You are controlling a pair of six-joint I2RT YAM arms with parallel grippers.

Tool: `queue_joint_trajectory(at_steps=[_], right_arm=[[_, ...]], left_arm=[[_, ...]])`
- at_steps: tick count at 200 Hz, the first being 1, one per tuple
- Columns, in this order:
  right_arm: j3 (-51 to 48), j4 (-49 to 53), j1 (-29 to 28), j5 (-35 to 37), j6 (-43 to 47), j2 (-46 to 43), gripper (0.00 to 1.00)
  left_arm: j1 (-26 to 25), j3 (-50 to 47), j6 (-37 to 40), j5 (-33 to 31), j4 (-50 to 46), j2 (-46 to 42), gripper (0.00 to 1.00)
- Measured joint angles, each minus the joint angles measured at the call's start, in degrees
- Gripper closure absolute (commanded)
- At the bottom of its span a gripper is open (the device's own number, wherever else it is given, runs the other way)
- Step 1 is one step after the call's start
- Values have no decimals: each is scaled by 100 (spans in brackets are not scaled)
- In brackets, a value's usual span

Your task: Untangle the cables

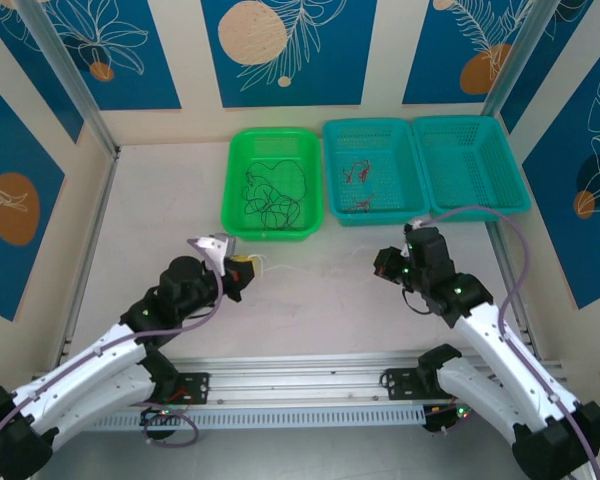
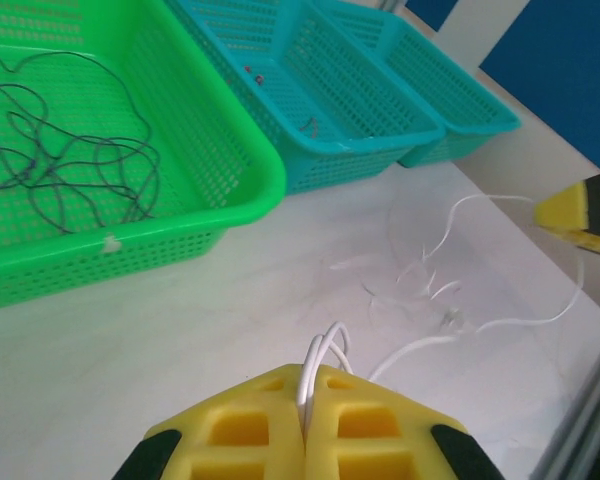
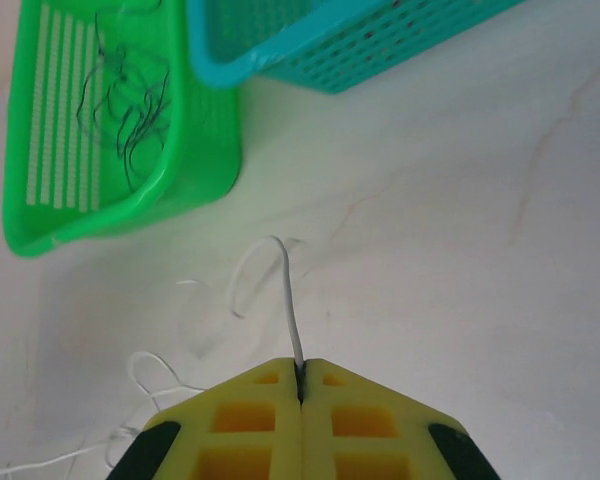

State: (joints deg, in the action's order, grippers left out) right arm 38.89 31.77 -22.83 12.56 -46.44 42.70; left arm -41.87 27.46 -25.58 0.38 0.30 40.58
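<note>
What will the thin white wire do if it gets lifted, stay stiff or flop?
Probably flop: the thin white wire lies in loose curls. Likely very light, being so thin. It may sag between left hand and right hand.

White cable (image 3: 290, 300) partly hidden inside right gripper (image 3: 301, 366)

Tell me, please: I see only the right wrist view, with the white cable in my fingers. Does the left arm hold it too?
Observer: Yes. The left fingers are shut on the white cable; a small loop of it sticks out between them.
Operator: And where is the red cable?
Observer: The red cable lies inside the middle basket, the teal one beside the green basket.
Operator: Is there any other basket?
Observer: Yes, a third basket, also teal, stands right of the middle one.
</note>
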Motion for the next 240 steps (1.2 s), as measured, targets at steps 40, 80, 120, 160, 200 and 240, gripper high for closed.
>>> queue_joint_trajectory(at_steps=[40, 80, 120, 160, 200, 240], right_arm=[[-142, 245, 278, 254, -428, -557, 100], [-105, 719, 1091, 774, -693, -837, 100], [319, 890, 2632, 927, -721, -726, 100], [758, 728, 3348, 411, -752, -437, 100], [1825, 269, 3473, -7, -599, 144, 100], [2334, -1169, 4113, -824, -564, 1121, 100]], left_arm=[[2, -4, 116, -212, -463, -55, 100], [68, -28, -2, -1268, -1316, -131, 100], [354, -28, -87, -2096, -2243, -595, 100], [739, -127, 223, -1871, -2197, -667, 100], [776, -448, 367, -804, -1539, -754, 100], [776, -527, 367, -4, -920, -1005, 100]])
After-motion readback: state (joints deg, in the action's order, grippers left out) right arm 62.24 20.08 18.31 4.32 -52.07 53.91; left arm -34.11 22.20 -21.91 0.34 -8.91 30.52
